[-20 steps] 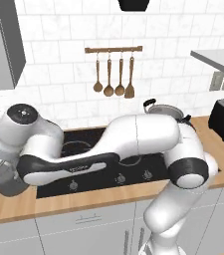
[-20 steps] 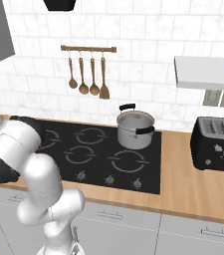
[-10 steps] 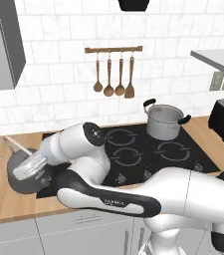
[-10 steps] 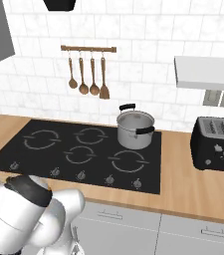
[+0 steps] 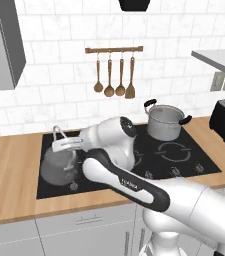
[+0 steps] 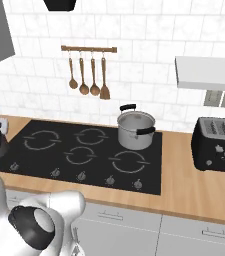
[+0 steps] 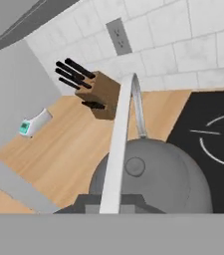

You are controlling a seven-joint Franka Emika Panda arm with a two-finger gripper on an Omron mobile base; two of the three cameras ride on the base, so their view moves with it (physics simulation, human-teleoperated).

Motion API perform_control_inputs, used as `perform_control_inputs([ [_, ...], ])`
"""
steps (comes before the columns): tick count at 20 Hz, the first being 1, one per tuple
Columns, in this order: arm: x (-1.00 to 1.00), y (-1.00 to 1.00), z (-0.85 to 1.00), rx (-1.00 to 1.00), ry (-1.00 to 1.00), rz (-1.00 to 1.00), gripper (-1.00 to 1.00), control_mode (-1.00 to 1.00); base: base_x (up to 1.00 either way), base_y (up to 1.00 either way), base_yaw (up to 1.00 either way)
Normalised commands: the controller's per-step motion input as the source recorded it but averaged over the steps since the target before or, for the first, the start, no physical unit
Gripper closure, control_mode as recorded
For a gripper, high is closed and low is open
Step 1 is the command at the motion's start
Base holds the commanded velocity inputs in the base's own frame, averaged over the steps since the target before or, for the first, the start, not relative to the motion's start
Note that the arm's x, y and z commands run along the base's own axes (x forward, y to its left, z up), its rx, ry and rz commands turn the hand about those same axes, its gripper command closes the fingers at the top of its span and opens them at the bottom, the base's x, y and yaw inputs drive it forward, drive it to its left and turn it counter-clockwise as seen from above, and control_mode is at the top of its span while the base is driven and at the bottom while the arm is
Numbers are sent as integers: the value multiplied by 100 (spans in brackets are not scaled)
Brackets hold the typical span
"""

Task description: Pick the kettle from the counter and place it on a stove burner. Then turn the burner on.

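Over the black cooktop (image 5: 184,152) set in the counter (image 5: 9,175), jaws grasp the kettle (image 5: 59,165) handle.

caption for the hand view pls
Gripper shut on the thin arched handle of a squat dark grey metal kettle beside a black glass cooktop.

- The kettle (image 5: 58,165) is squat, rounded and dark grey metal, with a thin arched handle (image 7: 128,107) and a small round lid knob (image 7: 135,166).
- It sits upright over the front left corner of the black glass cooktop, at the seam with the wood; whether it rests on the surface is unclear.
- The counter (image 5: 11,175) is a long light-brown wood-grain worktop with a thick flat front edge, running along both sides of the cooktop.
- The stove burner (image 6: 129,162), a large ring of thin broken grey lines, lies at the left of the glass, close beside the kettle.
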Motion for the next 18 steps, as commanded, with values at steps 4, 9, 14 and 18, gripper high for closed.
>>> perform_control_inputs([
  [4, 71, -22, 11, 0, 38, -22, 100, -100, 0, 0, 0],
  [9, 31, -21, 0, 0, 8, -3, 100, -100, 0, 0, 0],
  [14, 2, -12, -12, -6, 0, -2, 100, -100, 0, 0, 0],
  [18, 45, -9, -26, -14, 0, -8, 100, -100, 0, 0, 0],
])
